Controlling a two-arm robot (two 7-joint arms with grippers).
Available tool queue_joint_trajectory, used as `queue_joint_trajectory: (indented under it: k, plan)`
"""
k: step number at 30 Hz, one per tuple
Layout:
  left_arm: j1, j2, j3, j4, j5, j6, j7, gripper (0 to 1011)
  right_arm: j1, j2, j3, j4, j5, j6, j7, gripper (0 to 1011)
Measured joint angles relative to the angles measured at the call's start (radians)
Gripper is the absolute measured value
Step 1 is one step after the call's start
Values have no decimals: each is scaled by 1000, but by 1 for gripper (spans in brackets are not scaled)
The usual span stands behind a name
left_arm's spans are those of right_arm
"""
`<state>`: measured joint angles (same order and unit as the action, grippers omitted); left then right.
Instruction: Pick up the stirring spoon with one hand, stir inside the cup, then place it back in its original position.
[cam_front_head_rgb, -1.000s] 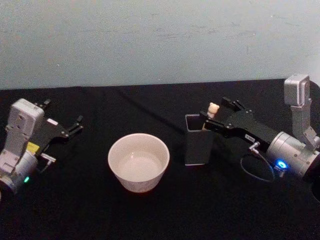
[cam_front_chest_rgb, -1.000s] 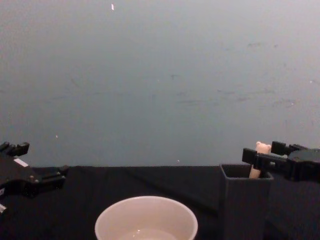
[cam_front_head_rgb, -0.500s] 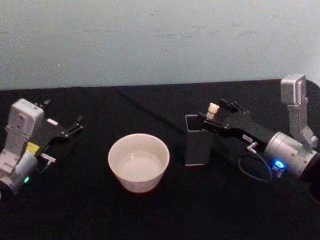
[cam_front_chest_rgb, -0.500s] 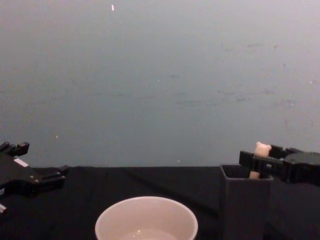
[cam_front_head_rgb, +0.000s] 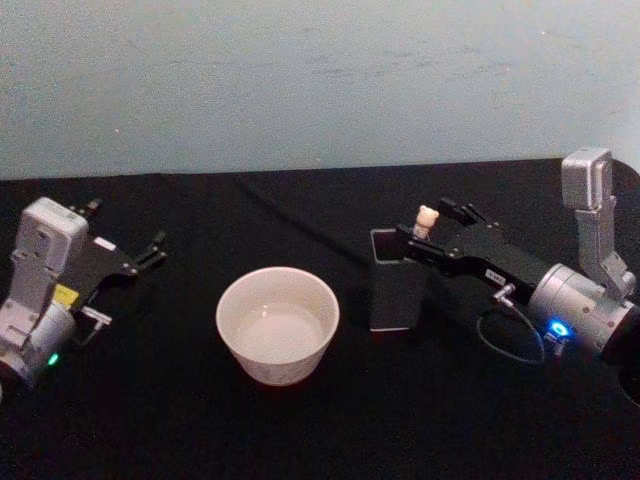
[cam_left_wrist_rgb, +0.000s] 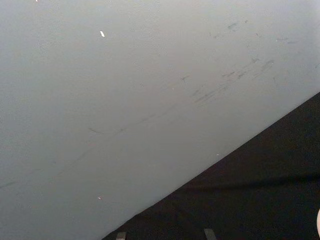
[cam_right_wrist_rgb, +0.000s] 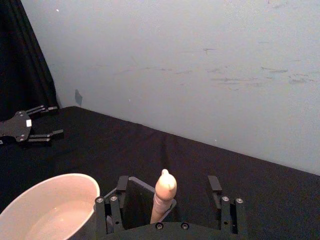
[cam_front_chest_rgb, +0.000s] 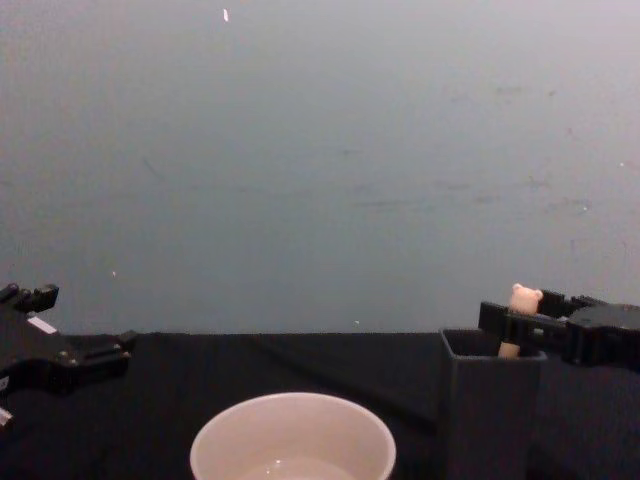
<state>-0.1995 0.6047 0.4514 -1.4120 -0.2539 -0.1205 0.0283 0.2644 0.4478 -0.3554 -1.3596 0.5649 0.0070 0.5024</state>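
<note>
While one stirring spoon (cam_front_head_rgb: 427, 215) is on show, it has one cup (cam_front_head_rgb: 280, 368) and one dark holder (cam_front_head_rgb: 395, 297) for company on the black bench (cam_front_head_rgb: 300, 435), with two tools at either side. The spoon stands in the holder, its long axis close to vertical with a slight lean. The little bear head points up and clears the square mouth, while the cream handle runs down into the holder. The metal bowl is hidden inside.

The holder stands upright, right of the bench's middle. The cup sits near the middle of the bench, to the holder's left and a little nearer the front edge. The two are near each other but apart.

The right tool (cam_front_head_rgb: 422, 232) reaches in from the bench's right edge at the level of the holder's mouth. Its fingers (cam_right_wrist_rgb: 107, 210) are spread apart, one on each side of the handle. In the right wrist view, gaps show between the handle and both fingers, so nothing is clamped.

The left tool (cam_front_head_rgb: 128, 222) rests by the left edge of the bench, well apart from the cup. Its two fingers are parted and hold nothing.
</note>
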Motion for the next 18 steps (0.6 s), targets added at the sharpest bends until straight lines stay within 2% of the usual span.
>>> queue_joint_trajectory:
  k: [5, 18]
  plan:
    - [0, 0, 0, 0, 0, 0, 0, 1001, 0, 0, 0, 0, 0, 0, 0, 902]
    - [0, 0, 0, 0, 0, 0, 0, 1001, -1, 0, 0, -1, -1, -1, 1, 503]
